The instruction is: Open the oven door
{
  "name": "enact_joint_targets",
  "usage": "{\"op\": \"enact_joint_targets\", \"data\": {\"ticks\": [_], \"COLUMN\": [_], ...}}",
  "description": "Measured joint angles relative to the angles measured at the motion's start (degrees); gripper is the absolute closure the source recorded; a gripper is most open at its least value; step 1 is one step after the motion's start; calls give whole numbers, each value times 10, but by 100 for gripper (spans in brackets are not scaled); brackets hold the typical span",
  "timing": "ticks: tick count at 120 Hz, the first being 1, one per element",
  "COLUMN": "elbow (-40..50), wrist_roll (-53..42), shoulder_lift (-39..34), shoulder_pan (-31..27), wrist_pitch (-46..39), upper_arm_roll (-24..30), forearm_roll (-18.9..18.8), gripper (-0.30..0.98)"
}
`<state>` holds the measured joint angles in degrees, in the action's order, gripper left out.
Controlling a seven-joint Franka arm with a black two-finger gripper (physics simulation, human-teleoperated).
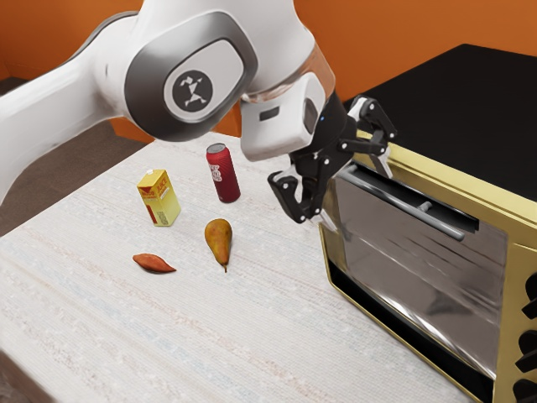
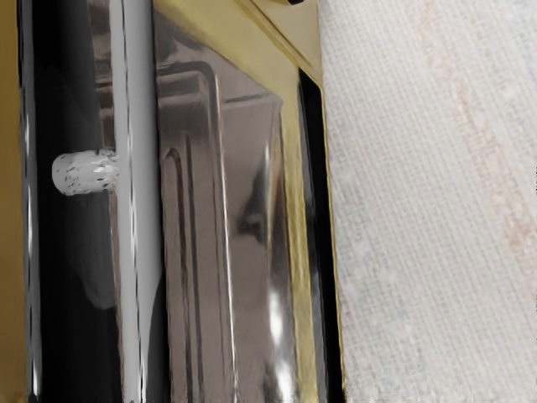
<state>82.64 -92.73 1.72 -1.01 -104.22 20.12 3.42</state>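
Note:
My gripper is open at the oven's front, near the end of the handle closest to the arm, one finger on the table side of the bar and the other toward the oven's top edge. The grey bar handle runs along the upper part of the glass door, which stands upright in the yellow oven frame. In the wrist view the handle crosses beside a dark strip, with a short post joined to it and the reflective door alongside. Contact between fingers and handle cannot be made out.
The oven's black top lies behind the gripper, and black knobs line its front. On the white table are a red can, a yellow carton, a pear and a reddish sweet potato.

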Motion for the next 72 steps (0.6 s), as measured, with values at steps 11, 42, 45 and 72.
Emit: {"op": "enact_joint_targets", "data": {"ticks": [11, 42, 45, 72], "elbow": [7, 70, 93, 426], "wrist_roll": [-2, -5, -5, -41], "shoulder_lift": [-2, -40, -60, -339], "shoulder_pan": [-8, -9, -6, 5], "wrist_pitch": [1, -3, -4, -43], "upper_arm_roll": [-1, -12, -19, -124], "forearm_roll": [-1, 6, 11, 89], "gripper": [0, 1, 2, 5]}}
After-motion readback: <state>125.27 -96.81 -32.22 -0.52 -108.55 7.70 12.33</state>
